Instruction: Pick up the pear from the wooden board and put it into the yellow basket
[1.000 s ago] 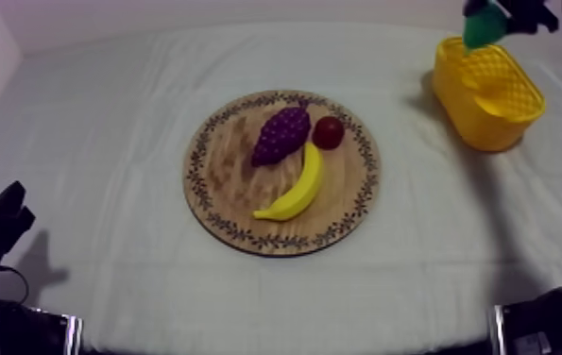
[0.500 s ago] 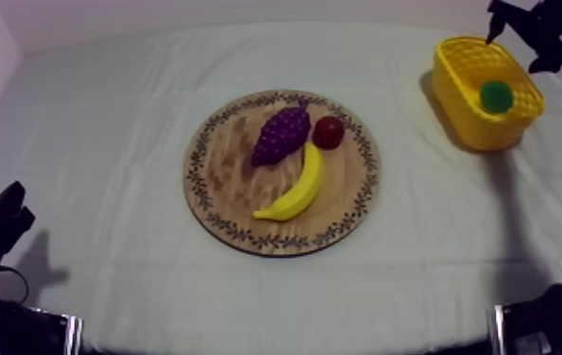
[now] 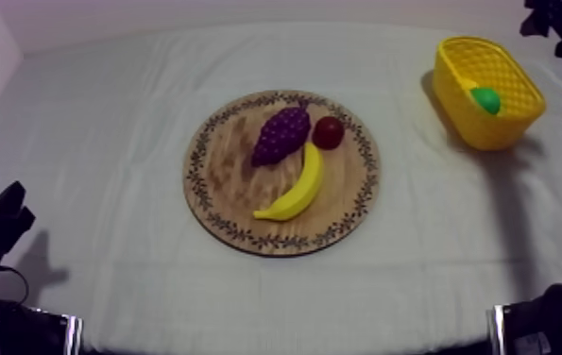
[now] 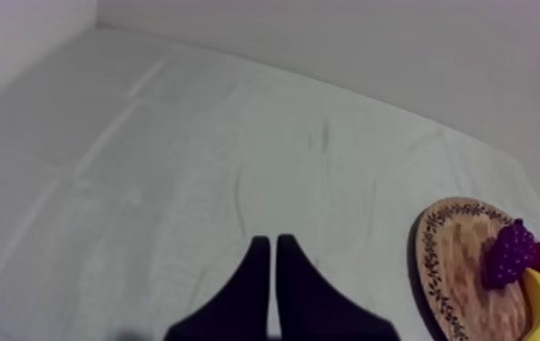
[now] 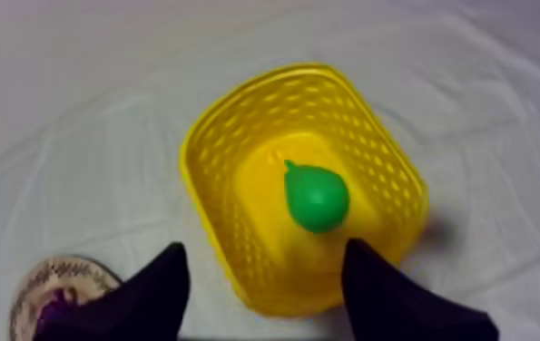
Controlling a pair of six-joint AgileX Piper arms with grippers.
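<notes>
One pear (image 5: pixel 317 197) in basket (image 5: pixel 223 195), banana (image 3: pixel 296 189) on board (image 3: pixel 228 181)

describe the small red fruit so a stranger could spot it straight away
Find the round wooden board in the middle of the table. The small red fruit lies near its far right rim, right of the purple grapes and beyond the banana. It is the only round, red piece.

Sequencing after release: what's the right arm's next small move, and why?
Probably raise the right pincer clear and retract it. It is open and empty over the yellow lattice basket, the green toy pear lies inside, and the round wooden board carries no pear.
</notes>
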